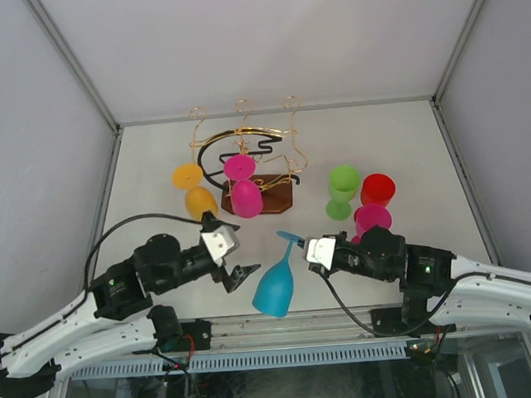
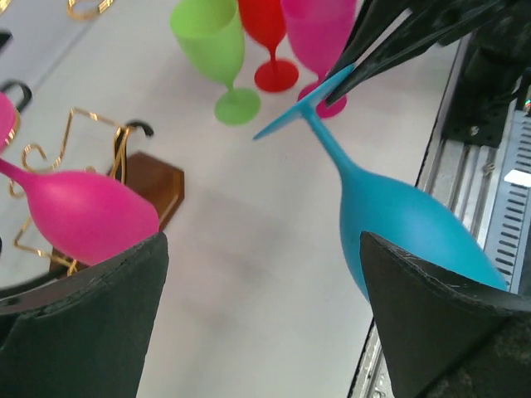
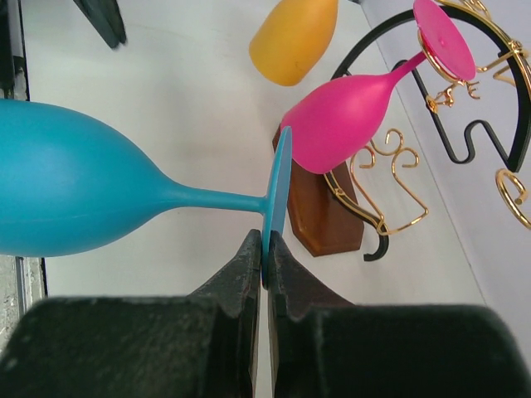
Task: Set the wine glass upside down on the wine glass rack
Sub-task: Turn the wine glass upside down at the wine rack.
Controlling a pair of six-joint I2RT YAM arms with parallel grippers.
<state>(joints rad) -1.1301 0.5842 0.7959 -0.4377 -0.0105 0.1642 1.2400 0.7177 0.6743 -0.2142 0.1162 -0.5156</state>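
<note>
My right gripper (image 3: 265, 253) is shut on the foot rim of a blue wine glass (image 3: 75, 191) and holds it tilted above the table's front, bowl toward the near edge (image 1: 276, 289). My left gripper (image 1: 238, 256) is open and empty just left of the blue glass's bowl (image 2: 406, 224), not touching it. The wine glass rack (image 1: 254, 159), gold wire with a black band and a brown wooden base (image 3: 319, 220), stands behind. A pink glass (image 1: 244, 193) hangs upside down on it, also seen in the right wrist view (image 3: 340, 120).
An orange glass (image 1: 195, 190) is at the rack's left side; I cannot tell if it hangs. Green (image 1: 342, 186), red (image 1: 377, 189) and pink (image 1: 373, 219) glasses stand upright right of the rack. White walls enclose the table; a metal rail (image 1: 284, 330) runs along the front.
</note>
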